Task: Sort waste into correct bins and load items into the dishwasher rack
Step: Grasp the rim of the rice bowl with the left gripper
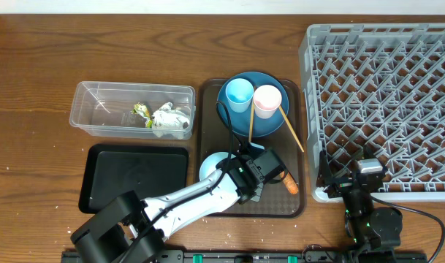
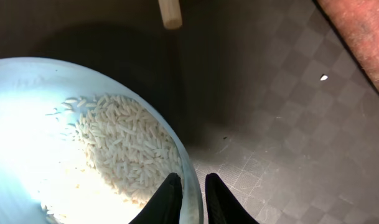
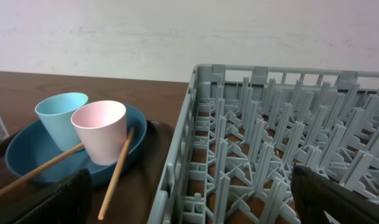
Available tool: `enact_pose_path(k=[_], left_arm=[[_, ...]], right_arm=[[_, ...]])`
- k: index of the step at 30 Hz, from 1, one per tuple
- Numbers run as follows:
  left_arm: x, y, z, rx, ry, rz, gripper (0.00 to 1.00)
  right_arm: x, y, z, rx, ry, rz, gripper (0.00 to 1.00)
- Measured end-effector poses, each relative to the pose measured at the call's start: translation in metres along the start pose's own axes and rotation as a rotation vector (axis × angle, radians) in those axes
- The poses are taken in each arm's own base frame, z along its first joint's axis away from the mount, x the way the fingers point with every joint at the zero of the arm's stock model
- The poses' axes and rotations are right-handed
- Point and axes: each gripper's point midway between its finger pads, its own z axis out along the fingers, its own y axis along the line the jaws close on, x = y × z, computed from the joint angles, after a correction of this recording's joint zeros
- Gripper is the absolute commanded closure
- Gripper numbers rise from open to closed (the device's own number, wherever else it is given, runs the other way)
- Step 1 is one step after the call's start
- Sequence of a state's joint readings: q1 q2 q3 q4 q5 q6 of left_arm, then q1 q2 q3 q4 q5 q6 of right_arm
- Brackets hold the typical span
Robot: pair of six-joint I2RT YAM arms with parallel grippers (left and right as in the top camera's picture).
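Overhead, the grey dishwasher rack (image 1: 383, 102) fills the right side of the bench (image 1: 32, 88), and my right pincer (image 3: 189, 186) hangs wide open over its near left corner. The brown serving tray (image 1: 207, 139) carries the dark blue plate (image 1: 269, 120) with the light blue cup (image 1: 239, 93) and pink cup (image 1: 267, 98). Nearer me sits the pale blue bowl (image 1: 211, 166). My left pincer (image 2: 189, 186) is narrow, astride that bowl's rim, with rice grains (image 2: 121, 149) inside. The carrot (image 1: 291, 184) lies near.

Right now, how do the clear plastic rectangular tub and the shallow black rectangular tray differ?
The clear plastic rectangular tub has tall see-through walls; the shallow black rectangular tray is low and opaque. The tub holds crumpled white paper and a green-yellow wrapper; the tray looks bare. Both are rectangular, similar in footprint.
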State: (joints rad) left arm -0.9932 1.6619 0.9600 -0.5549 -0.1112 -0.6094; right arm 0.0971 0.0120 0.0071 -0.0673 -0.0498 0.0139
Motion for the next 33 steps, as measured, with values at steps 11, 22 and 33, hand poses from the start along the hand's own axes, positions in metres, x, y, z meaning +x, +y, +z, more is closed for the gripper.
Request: enact_pose_path(k=[11, 22, 33], left_arm=[[-0.0037, -0.0004, 0.0009, 0.000, -0.020, -0.003, 0.88], [-0.0021, 0.0021, 0.0026, -0.009, -0.021, -0.002, 0.90], [0.0010, 0.0064, 0.0036, -0.027, -0.013, 0.004, 0.94]], right_arm=[[0.0000, -0.0001, 0.0000, 0.000, 0.000, 0.000, 0.01], [0.0000, -0.0001, 0.0000, 0.000, 0.000, 0.000, 0.00], [0.0000, -0.0001, 0.0000, 0.000, 0.000, 0.000, 0.01]])
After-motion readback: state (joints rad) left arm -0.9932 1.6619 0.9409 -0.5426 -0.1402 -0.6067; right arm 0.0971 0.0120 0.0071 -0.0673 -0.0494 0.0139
